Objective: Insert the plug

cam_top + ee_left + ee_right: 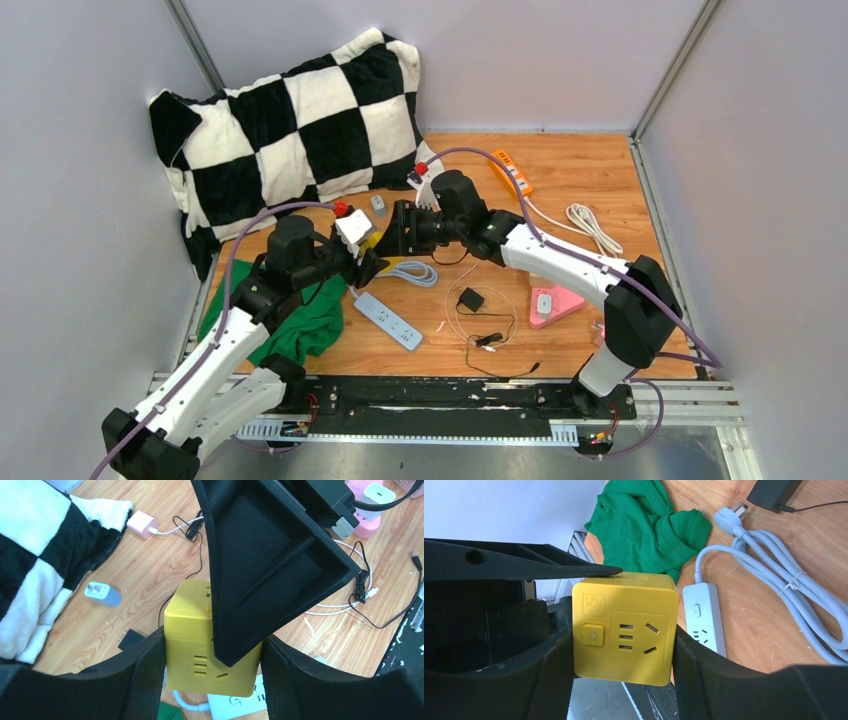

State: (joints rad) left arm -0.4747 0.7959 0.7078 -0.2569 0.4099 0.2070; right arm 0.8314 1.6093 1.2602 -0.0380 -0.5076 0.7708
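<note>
Over the wooden tabletop (600, 200), clamped on one yellow socket cube (624, 605): left gripper (210, 647) and right gripper (623, 645), both closed on it.

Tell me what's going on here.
Both arms have the yellow socket cube held up off the table. The left gripper clamps two of its sides and the right gripper presses on the other two. No plug is in either gripper or in the sockets that show. A white power strip and a white corded plug lie on the wood below.
</note>
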